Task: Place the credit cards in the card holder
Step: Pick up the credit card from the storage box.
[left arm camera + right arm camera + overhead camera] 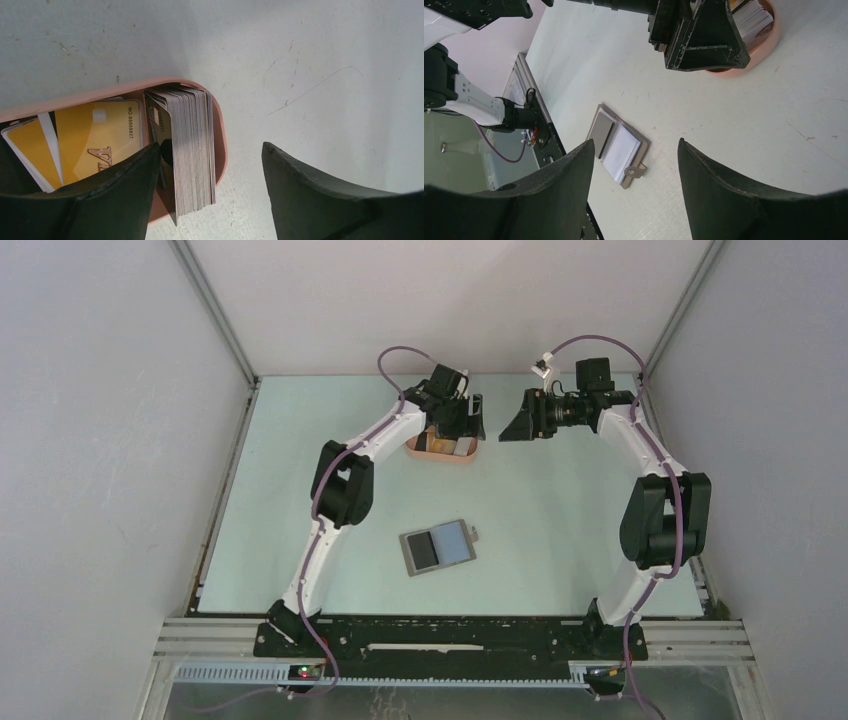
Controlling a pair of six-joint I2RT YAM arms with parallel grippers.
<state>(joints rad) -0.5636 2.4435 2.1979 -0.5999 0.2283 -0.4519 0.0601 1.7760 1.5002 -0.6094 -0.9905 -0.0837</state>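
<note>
1. The card holder (438,548) is lying open and flat near the middle of the desk (560,540), well apart from both grippers. Its long axis is running left to right, rising slightly toward the right. Its snap tab (474,533) is sticking out of the right end.
2. A dark card (425,550) is sitting on its left half and a pale card (453,542) on its right. Whether they are tucked into pockets is not showing.
3. More cards are sitting in a pink tray (445,460) at the far side. A stack (192,150) is standing on edge, and yellow cards (95,132) are lying flat beside it.
4. The left gripper (210,147) is hanging over the tray's end, jaws apart and gripping nothing. One finger (125,185) is reaching inside the tray just beside the stack, the other staying outside over bare desk.
5. That inner finger is hiding the lower part of the yellow cards, and the wrist view is cutting off the tray's other end.
6. The right gripper (512,425) is hovering above the desk right of the tray, jaws apart and empty, pointing toward the left gripper.
</note>
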